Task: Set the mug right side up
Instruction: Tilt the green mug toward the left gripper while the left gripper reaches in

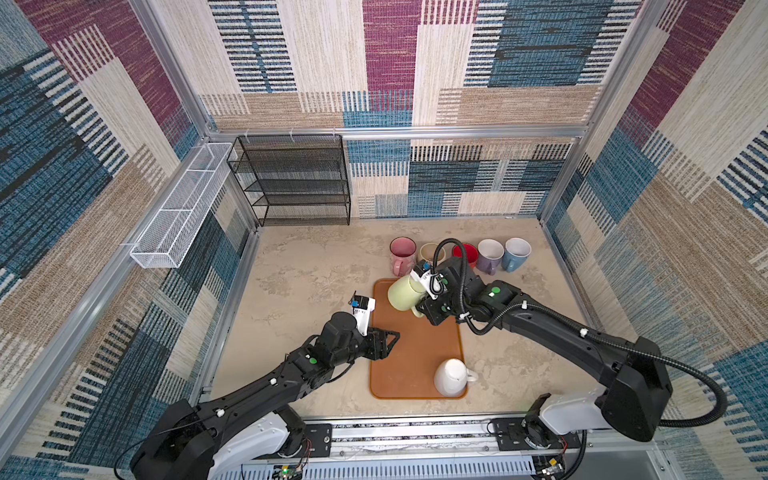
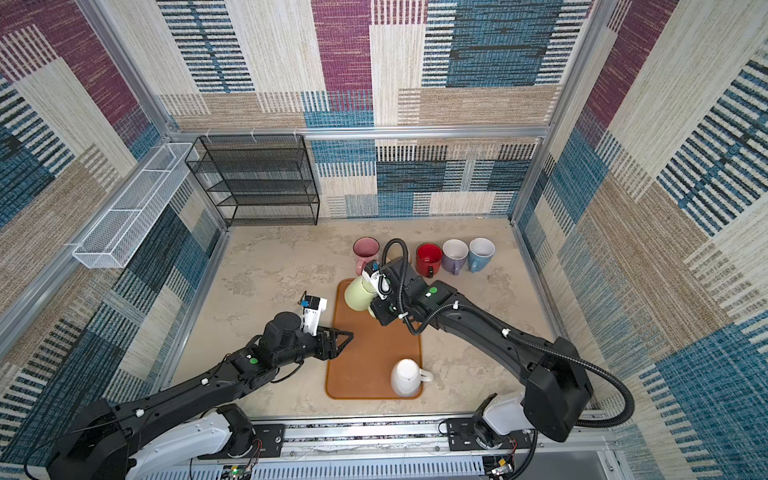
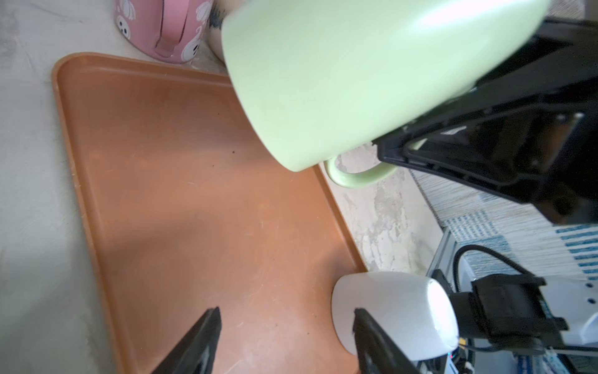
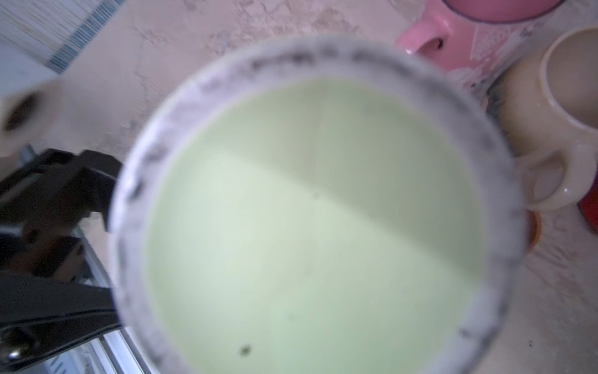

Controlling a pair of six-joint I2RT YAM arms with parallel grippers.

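Patterned walls (image 1: 457, 62) enclose the table (image 1: 291, 286), where the right hand (image 1: 419, 308) grips the stiff, probably slippery and fragile green mug (image 1: 402, 293) near its handle (image 3: 356, 176), and the left hand (image 1: 392, 337) is open, empty.

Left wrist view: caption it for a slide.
Right gripper holds green mug over orange tray; white mug waits upside down.
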